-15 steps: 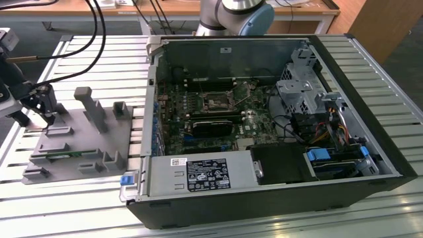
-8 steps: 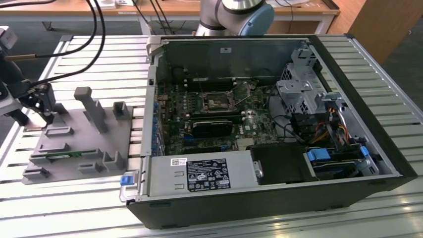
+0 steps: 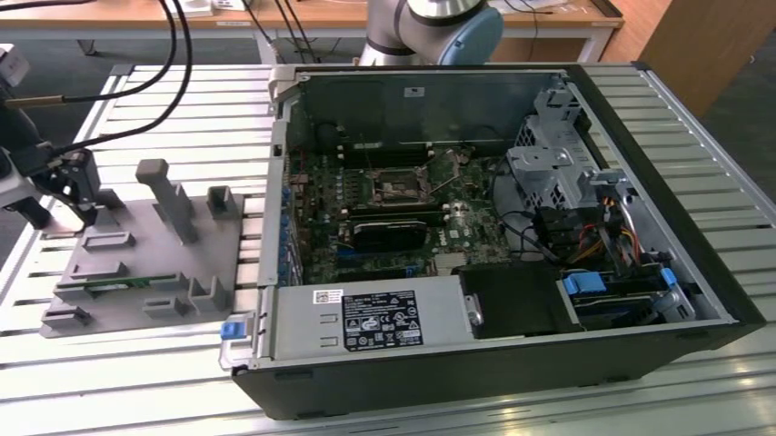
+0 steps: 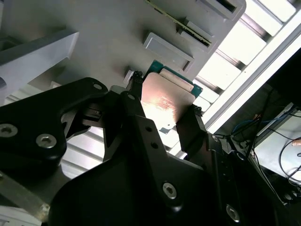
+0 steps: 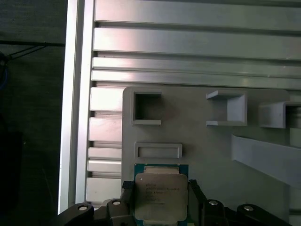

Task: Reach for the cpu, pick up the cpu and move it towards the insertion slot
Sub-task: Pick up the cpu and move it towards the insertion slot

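Slatted aluminium counter (image 5: 188, 42) carries a grey plastic fixture plate (image 5: 197, 141). Black fingers (image 4: 194, 127) clamped on opposite edges of the small square silvery-topped cpu (image 5: 159, 195), over the fixture. Risk: the thin edge grip lets the chip twist or slip. Silver-framed square insertion slot (image 3: 397, 189) is well apart from the fingers.

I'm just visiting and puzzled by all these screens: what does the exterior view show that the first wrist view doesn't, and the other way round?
The exterior view takes in the open computer case, the insertion slot on its board, and part of the robot arm behind. The first wrist view gives the close look: the cpu, held at two opposite edges by the gripper. Both share the gripper, the grey fixture beneath it and the slatted metal table.
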